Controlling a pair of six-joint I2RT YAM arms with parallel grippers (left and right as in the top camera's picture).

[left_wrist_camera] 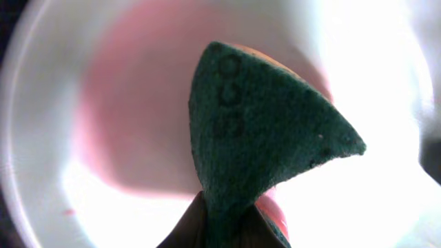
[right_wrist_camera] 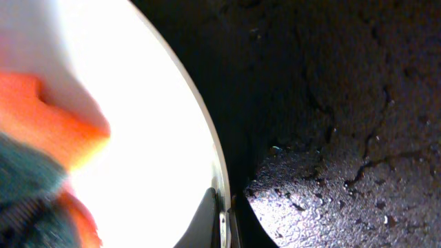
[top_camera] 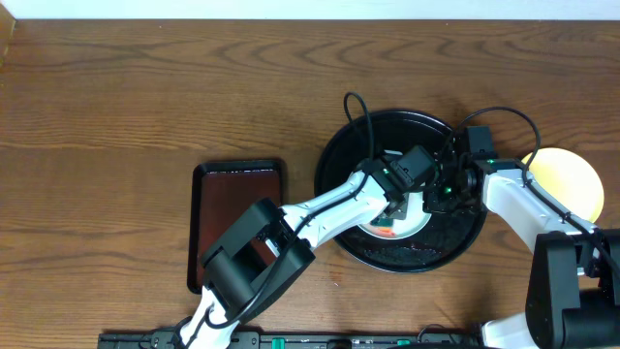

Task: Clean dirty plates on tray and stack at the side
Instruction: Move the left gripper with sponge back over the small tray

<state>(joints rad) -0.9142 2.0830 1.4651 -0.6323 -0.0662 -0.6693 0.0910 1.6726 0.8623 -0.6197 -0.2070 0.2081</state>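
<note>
So the black tray [top_camera: 407, 126] sits toward the right side of the table [top_camera: 145, 97], and there's a white plate [top_camera: 415, 215] lying in it, in the near half, with both arms crowded over it. The left gripper [left_wrist_camera: 220, 231] is clamped on a sponge [left_wrist_camera: 262, 138], green scrubby face up and orange underneath, bent into a kind of point right over the plate. From the left wrist view you can see a big pink smear across the middle of the plate, plus a tiny red fleck near its rim. The right gripper [right_wrist_camera: 224, 220] is closed on the plate's rim, pinching the edge where it meets the tray floor, which looks wet and crinkly there. A yellow plate [top_camera: 567, 179] sits off the tray, just beside it at the table's right edge, and it looks clean from above. Left of the black tray there's a small red-brown tray [top_camera: 237, 194], partly under the left arm.
</note>
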